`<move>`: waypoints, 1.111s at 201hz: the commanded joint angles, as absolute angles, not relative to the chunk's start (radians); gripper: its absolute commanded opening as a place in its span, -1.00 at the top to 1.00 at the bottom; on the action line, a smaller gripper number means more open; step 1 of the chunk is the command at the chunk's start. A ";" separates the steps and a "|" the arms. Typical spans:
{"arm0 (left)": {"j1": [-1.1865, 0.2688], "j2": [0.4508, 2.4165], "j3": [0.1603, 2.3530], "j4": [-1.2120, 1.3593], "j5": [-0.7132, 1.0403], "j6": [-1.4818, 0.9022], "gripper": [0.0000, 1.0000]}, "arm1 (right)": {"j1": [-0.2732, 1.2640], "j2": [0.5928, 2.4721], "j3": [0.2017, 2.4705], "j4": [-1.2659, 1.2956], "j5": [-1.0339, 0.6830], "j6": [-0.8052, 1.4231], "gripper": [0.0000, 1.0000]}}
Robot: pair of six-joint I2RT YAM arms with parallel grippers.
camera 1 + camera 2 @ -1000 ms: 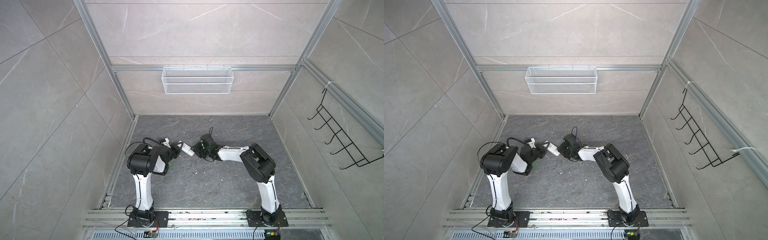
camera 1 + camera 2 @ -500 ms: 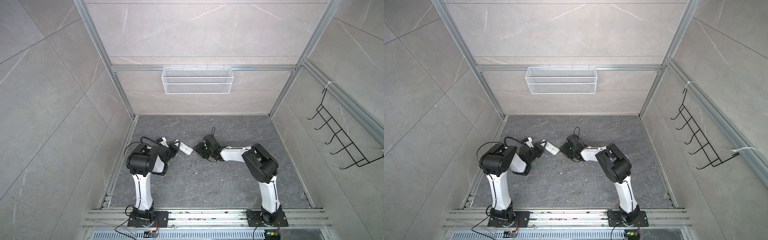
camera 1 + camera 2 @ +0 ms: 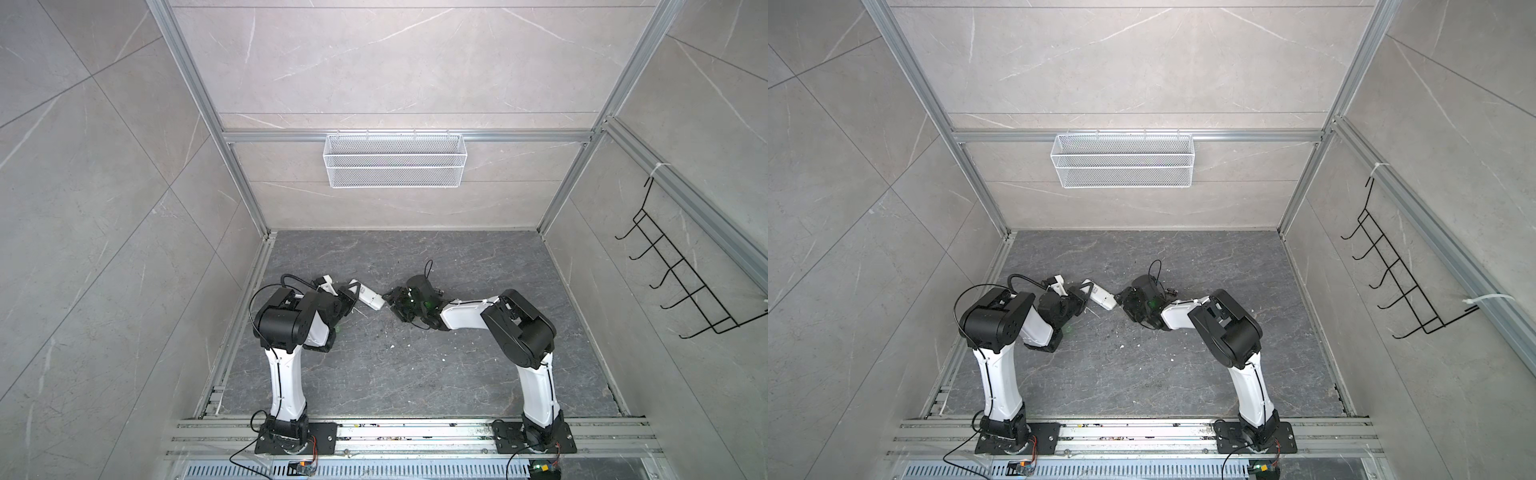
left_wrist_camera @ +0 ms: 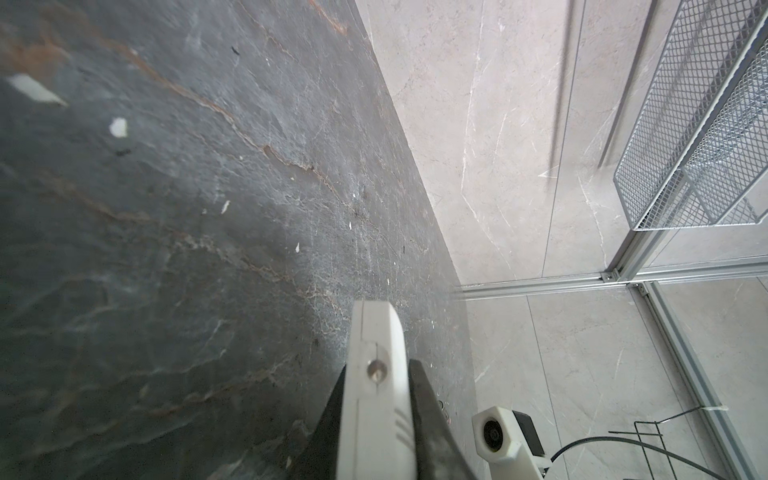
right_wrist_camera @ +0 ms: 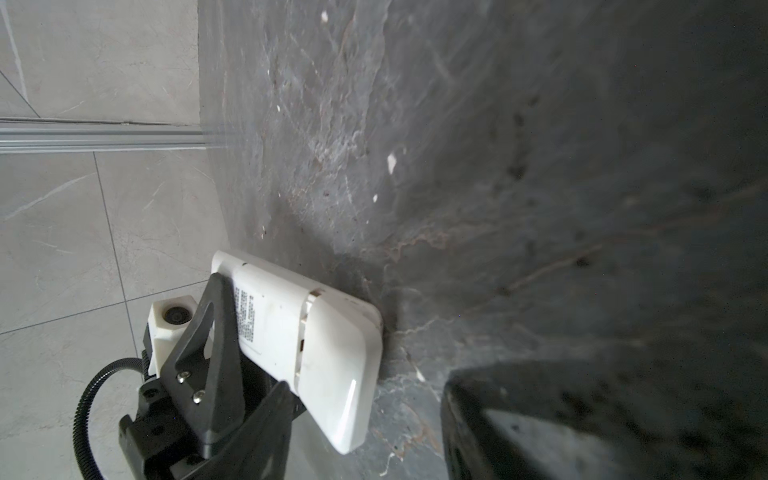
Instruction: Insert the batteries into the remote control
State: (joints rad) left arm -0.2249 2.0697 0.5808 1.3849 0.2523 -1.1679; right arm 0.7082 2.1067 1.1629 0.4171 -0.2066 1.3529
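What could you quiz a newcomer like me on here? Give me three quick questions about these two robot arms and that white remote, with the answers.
1. True or false: a white wire basket hangs on the back wall.
2. What clamps the remote control? A) the left gripper B) a human hand C) nothing; it lies in the basket.
3. Fill in: the remote's free end points toward the ___ gripper.

Key: 1 true. 2 A. 3 right: the right gripper sits just off that end.
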 commanded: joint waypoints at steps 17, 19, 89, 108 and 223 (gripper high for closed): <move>-0.237 2.083 0.565 1.415 0.235 -1.126 1.00 | 0.733 2.178 1.212 0.315 -0.192 1.403 -0.16; -0.237 2.083 0.565 1.415 0.235 -1.126 1.00 | 0.736 2.178 1.215 0.309 -0.191 1.401 -0.16; -0.238 2.062 0.565 1.414 0.244 -1.125 1.00 | 0.759 2.208 1.350 0.048 -0.122 1.319 -0.14; -0.239 2.062 0.565 1.414 0.250 -1.123 1.00 | 0.762 2.215 1.391 -0.034 -0.105 1.294 -0.13; -0.237 2.058 0.554 1.413 0.268 -1.089 1.00 | 0.777 2.290 1.525 -0.277 -0.071 1.193 -0.01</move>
